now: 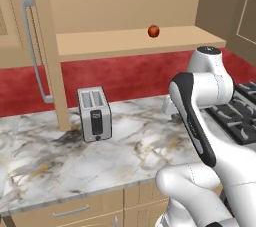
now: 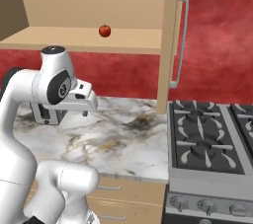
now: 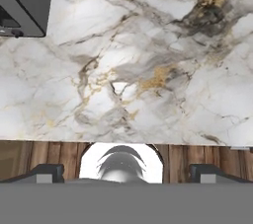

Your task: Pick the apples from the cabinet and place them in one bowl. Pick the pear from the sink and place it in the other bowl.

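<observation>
One small red apple rests on the inner shelf of the open tan cabinet, set back from the shelf's front edge. My gripper points down at the marble counter well below the shelf, open, its dark fingertips far apart with nothing between them. In the right base view my hand hangs just above the counter, in front of the toaster. The bowls, the pear and the sink are out of view.
A silver toaster stands on the marble counter under the cabinet. An open cabinet door with a long bar handle juts out. A black stove adjoins the counter.
</observation>
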{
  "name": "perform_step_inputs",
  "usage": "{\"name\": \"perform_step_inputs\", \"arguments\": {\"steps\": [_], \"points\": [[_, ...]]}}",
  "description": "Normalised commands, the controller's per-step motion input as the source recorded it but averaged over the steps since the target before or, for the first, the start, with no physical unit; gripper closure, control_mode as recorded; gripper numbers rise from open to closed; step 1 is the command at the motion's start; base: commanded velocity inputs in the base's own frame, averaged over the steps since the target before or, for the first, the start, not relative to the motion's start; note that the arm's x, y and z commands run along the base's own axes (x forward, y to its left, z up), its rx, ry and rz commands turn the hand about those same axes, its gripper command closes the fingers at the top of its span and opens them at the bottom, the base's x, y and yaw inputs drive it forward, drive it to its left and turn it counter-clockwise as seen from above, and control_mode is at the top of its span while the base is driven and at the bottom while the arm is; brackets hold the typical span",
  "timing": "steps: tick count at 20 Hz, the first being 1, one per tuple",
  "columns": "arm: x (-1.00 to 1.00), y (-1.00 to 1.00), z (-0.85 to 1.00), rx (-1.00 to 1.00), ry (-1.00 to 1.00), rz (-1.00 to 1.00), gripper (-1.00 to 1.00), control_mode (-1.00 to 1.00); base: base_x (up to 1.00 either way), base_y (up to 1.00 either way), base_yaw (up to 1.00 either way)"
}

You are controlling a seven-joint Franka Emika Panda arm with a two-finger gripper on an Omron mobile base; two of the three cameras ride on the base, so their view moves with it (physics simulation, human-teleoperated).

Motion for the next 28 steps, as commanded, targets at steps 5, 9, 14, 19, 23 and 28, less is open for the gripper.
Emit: {"name": "perform_step_inputs", "arguments": {"steps": [5, 9, 14, 19, 23, 28], "points": [[0.0, 0.0, 0.0, 0.0, 0.0, 0.0, -1.0, 1.0, 0.04, -0.02, 0.0], [0.0, 0.0, 0.0, 0.0, 0.0, 0.0, -1.0, 1.0, 0.0, 0.0, 0.0], [0.0, 0.0, 0.0, 0.0, 0.0, 0.0, -1.0, 1.0, 0.0, 0.0, 0.0], [0.0, 0.0, 0.0, 0.0, 0.0, 0.0, -1.0, 1.0, 0.0, 0.0, 0.0], [0.0, 0.0, 0.0, 0.0, 0.0, 0.0, -1.0, 1.0, 0.0, 0.0, 0.0], [0.0, 0.0, -0.01, 0.0, -0.04, 0.0, -1.0, -1.0, 0.0, 0.0, 0.0]]}}
